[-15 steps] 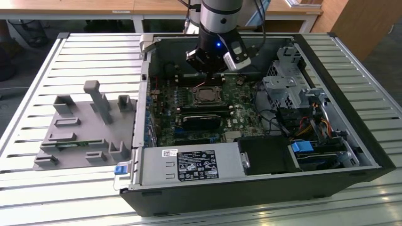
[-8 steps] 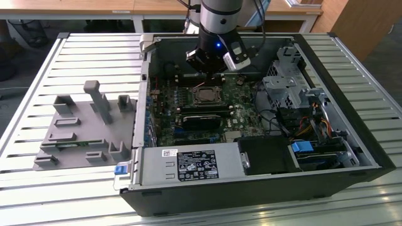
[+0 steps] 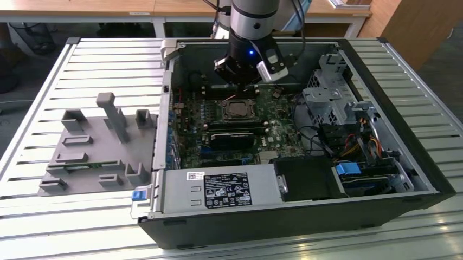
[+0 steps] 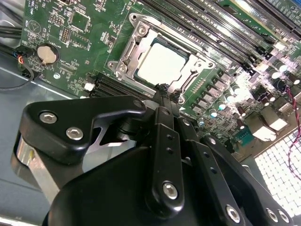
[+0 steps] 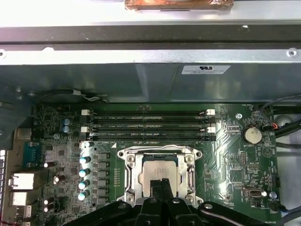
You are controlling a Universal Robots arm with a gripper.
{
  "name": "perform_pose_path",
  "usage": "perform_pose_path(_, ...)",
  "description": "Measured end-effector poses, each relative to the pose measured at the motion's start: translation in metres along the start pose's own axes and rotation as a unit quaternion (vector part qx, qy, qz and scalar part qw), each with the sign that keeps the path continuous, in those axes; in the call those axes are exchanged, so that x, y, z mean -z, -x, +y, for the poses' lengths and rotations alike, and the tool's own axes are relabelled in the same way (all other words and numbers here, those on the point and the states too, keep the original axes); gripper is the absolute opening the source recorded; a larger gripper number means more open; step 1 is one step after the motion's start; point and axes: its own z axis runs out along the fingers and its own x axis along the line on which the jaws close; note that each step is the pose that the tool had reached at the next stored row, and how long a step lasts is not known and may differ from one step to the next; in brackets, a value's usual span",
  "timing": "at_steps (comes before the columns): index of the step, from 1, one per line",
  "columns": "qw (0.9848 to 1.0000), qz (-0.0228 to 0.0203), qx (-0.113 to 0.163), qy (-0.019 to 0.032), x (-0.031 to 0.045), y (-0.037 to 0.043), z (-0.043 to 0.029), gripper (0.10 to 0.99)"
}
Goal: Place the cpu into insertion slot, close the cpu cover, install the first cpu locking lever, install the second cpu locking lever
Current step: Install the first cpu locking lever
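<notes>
Looking along the first wrist view, you find the hand [image 5: 160,184] narrow: its two black fingers [image 5: 155,190] are pressed together with nothing between them. Their tips sit over the edge of the cpu [image 5: 160,168] that lies nearest the hand; whether they touch the metal, you cannot tell. The cpu lies flat in the insertion slot [image 3: 235,110], silvery top up, and the cpu cover [image 5: 132,175] is down around it, its silver frame bordering the cpu on all sides. In the second wrist view you see the same: joined fingertips [image 4: 164,100] at one side of the cover, the cpu bright within it. Just beyond the insertion slot run the long black memory slots [image 5: 148,125], side by side, and a round coin cell [image 5: 251,135] sits on the green motherboard [image 5: 225,155] well apart from the slot. In the exterior view the arm [image 3: 253,16] reaches into the open computer case [image 3: 289,230], and the hand hangs at about 12 o'clock of the insertion slot, close above the motherboard. The case lies on its side on the slatted metal desk [image 3: 108,54]. A grey plastic fixture [image 3: 94,157] rests on the desk at 9 o'clock of the case, just beside its wall.
</notes>
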Motion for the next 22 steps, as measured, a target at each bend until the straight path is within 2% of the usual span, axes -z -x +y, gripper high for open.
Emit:
perform_pose_path(9, 1.0000, 0.0000, 0.000, -0.0001, -0.0088, 0.0001, 0.0007, 0.102)
perform_pose_path(10, 1.0000, 0.0000, 0.000, 0.0000, -0.0216, -0.0001, 0.0147, 0.102)
perform_pose_path(11, 1.0000, 0.0000, 0.000, 0.0000, -0.0213, -0.0001, 0.0127, 0.102)
perform_pose_path(18, 1.0000, 0.0000, 0.000, 0.0000, -0.0213, -0.0001, 0.0124, 0.102)
perform_pose_path(19, 1.0000, 0.0000, 0.000, 0.0000, -0.0213, 0.0000, 0.0124, 0.110)
perform_pose_path(20, 1.0000, 0.0000, 0.000, 0.0000, -0.0213, 0.0000, 0.0124, 0.161)
perform_pose_path(22, 1.0000, 0.0000, 0.000, 0.0000, -0.0213, -0.0001, 0.0123, 0.161)
